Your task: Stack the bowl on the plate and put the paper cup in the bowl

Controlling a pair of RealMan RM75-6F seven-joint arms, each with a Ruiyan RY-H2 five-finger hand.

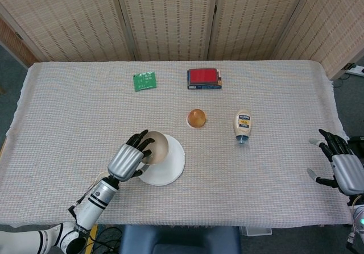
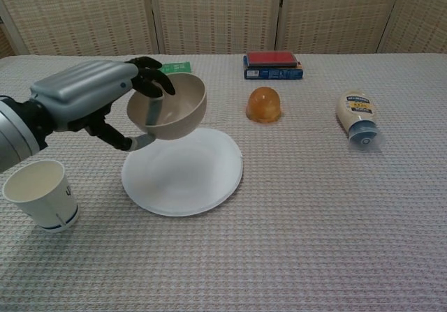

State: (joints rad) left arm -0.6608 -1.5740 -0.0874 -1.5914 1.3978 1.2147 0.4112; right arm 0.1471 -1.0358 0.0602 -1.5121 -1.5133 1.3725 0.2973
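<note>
Fingers of the left hand [image 2: 87, 99] pinch the bowl [image 2: 170, 107] rim, holding it tilted above the plate [image 2: 183, 176]. Step in hand: stacking. Next: level, lower, release. Right hand [image 1: 343, 169] idles, fingers spread.

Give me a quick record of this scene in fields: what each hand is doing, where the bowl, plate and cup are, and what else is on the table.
left hand: grips the bowl by its rim
bowl: held tilted above the plate, not yet set down
plate: flat on the table, bare
paper cup: upright, left of the plate, untouched
right hand: fingers apart, holds nothing, at the table's right edge
other items: mayonnaise bottle lying down, orange dome, red-topped box, green packet
</note>
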